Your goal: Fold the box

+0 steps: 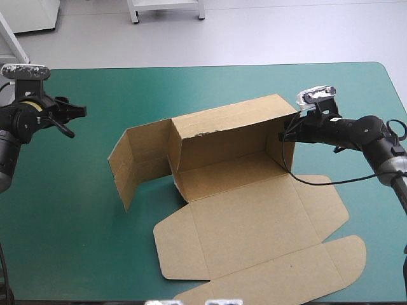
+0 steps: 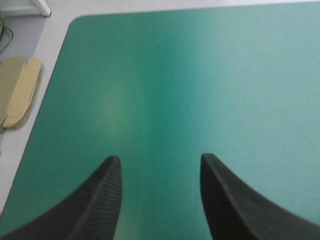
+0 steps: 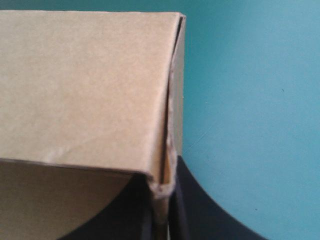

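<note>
We see the brown box (image 1: 254, 210) in the middle of the teal-green cover (image 1: 95, 241), a bit toward the right. It is only partly made. The long far wall stands up, and a strip of board bends over its top toward us. On the left, a side flap stands on its edge and swings out away from the rest. The big lid part lies flat on the near side, with its rounded flaps spread out toward the near right corner of the table.

The right gripper (image 1: 287, 135) is at the far right corner of the box. From its own camera we see the box (image 3: 85, 85) very close, and the right gripper (image 3: 162, 195) has one black finger on each side of the thin end wall (the board is pinched tight between them).

The left gripper (image 1: 73, 121) hangs over the left side of the table, well apart from the box. In its own view the left gripper (image 2: 160, 157) has its fingers wide apart with nothing in them, only bare cover (image 2: 200, 75) ahead. Past the table's edge lie some flat tan pieces (image 2: 20, 92); we cannot tell what they are.
</note>
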You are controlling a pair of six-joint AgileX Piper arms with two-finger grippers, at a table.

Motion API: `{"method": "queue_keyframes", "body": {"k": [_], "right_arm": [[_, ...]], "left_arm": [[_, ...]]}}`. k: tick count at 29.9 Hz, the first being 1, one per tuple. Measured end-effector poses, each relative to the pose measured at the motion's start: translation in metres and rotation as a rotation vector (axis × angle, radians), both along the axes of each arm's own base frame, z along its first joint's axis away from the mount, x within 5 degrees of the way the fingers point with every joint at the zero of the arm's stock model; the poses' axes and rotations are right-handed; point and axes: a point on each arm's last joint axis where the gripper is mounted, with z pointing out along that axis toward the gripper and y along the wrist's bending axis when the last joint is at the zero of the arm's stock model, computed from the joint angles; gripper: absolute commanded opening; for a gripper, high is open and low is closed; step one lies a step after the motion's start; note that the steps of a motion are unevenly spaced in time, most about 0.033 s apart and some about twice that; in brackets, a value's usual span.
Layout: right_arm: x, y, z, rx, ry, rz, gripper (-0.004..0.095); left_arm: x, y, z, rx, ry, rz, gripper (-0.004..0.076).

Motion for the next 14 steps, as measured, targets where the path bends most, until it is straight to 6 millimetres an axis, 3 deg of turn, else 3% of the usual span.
{"method": "queue_keyframes", "body": {"k": [6,14], "right_arm": [[0.002,-0.004,0.018,-0.029,0.051,-0.041,-0.0017],[0.001,-0.008,0.055,-0.067,0.101,-0.077,-0.0017]], "left_arm": [[-0.009,0.011,-0.066,-0.044,0.155,0.052,0.0357],[-0.014,0.010,-0.105,-0.079,0.198,0.069,0.0357]]}}
